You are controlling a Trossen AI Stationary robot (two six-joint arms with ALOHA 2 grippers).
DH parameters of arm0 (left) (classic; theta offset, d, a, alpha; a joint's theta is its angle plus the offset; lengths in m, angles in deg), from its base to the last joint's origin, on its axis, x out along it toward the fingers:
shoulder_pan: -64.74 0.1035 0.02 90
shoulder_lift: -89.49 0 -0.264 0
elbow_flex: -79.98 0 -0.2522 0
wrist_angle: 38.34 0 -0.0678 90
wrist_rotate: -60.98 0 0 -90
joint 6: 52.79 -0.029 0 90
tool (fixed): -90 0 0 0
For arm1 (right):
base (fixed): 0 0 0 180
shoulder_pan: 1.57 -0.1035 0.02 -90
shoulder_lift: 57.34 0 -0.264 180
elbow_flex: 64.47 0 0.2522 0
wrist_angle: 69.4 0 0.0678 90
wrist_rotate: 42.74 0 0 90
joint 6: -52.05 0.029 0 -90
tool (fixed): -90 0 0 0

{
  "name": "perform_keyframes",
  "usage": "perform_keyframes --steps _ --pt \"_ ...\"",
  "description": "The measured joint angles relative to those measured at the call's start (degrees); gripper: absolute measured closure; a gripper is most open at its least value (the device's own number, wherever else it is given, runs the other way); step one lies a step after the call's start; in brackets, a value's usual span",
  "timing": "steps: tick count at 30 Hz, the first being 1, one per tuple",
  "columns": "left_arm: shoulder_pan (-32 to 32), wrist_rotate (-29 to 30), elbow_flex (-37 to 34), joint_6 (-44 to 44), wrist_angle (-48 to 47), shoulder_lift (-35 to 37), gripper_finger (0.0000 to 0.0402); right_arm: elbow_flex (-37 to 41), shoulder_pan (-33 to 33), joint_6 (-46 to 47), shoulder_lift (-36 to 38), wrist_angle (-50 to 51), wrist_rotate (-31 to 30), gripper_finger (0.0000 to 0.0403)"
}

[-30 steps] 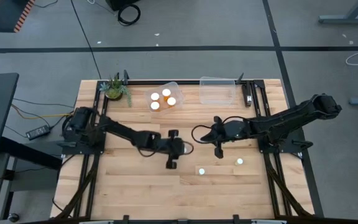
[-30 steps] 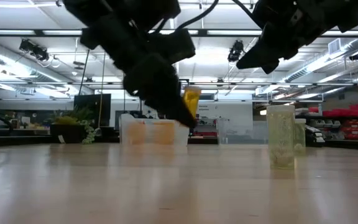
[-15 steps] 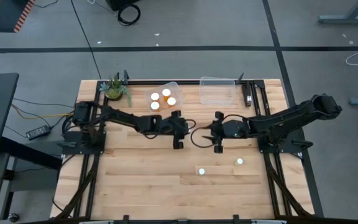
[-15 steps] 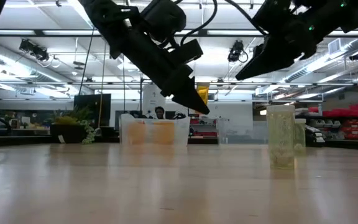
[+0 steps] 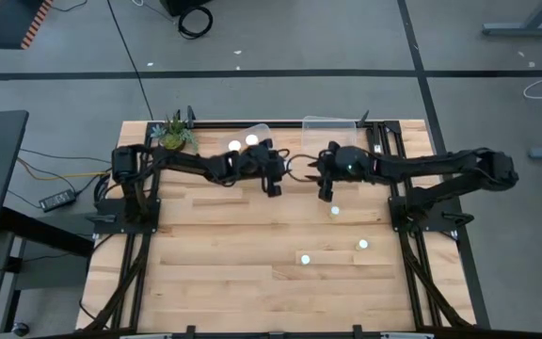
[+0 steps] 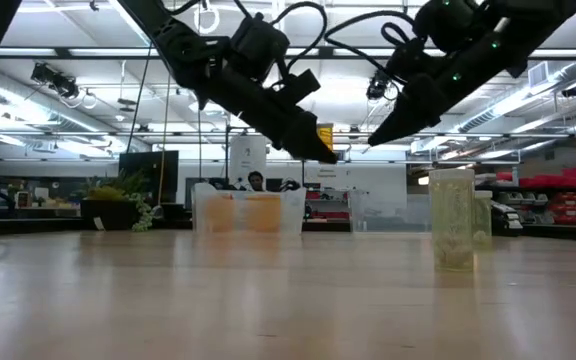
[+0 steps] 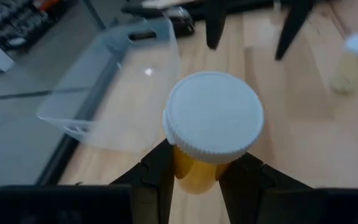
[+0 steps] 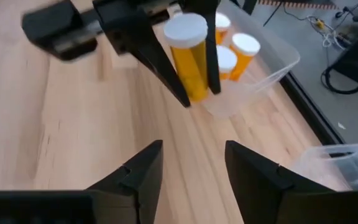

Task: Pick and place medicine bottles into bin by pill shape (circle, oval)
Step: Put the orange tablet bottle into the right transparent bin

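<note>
An orange medicine bottle (image 7: 214, 118) with a white cap hangs above the table's middle, and my left gripper (image 5: 273, 183) is shut on it. My right gripper (image 5: 325, 188) stands open just to its right, above the wood with nothing between its fingers (image 8: 135, 174). Three more bottles stand on their bases on the table: one (image 5: 335, 210) near my right gripper and two (image 5: 303, 257) (image 5: 362, 244) nearer the front. A clear bin (image 5: 263, 128) at the far edge holds several orange bottles (image 8: 244, 53). A second clear bin (image 5: 329, 139) stands to its right. My left gripper pinches the bottle's orange body (image 7: 194, 177) just under the white cap, one finger (image 8: 166, 68) on each side. The fingers slant down from the table's left. The bottle is lifted clear of the table, cap up and a little tilted.
A small potted plant (image 5: 174, 134) stands at the far left corner. The two grippers hang close together in front of the bins. Bare wood lies to the left and along the near edge.
My left gripper has carried the bottle up and toward the far edge, nearing the bins. My right gripper has also gone toward the far edge, and a bottle now shows standing on the table where it had been.
</note>
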Motion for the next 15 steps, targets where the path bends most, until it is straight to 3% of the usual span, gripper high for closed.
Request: perform_keyframes --steps 8,15 --pt "1.8 -0.4 0.0 -1.3 3.8 0.0 0.0282 -6.5 2.0 -3.2 -1.5 5.8 1.6 0.0202" --pt "2.2 -0.4 0.0 -1.0 1.1 0.0 0.0287 -11.6 4.1 -8.3 -9.5 8.2 1.4 0.0200"
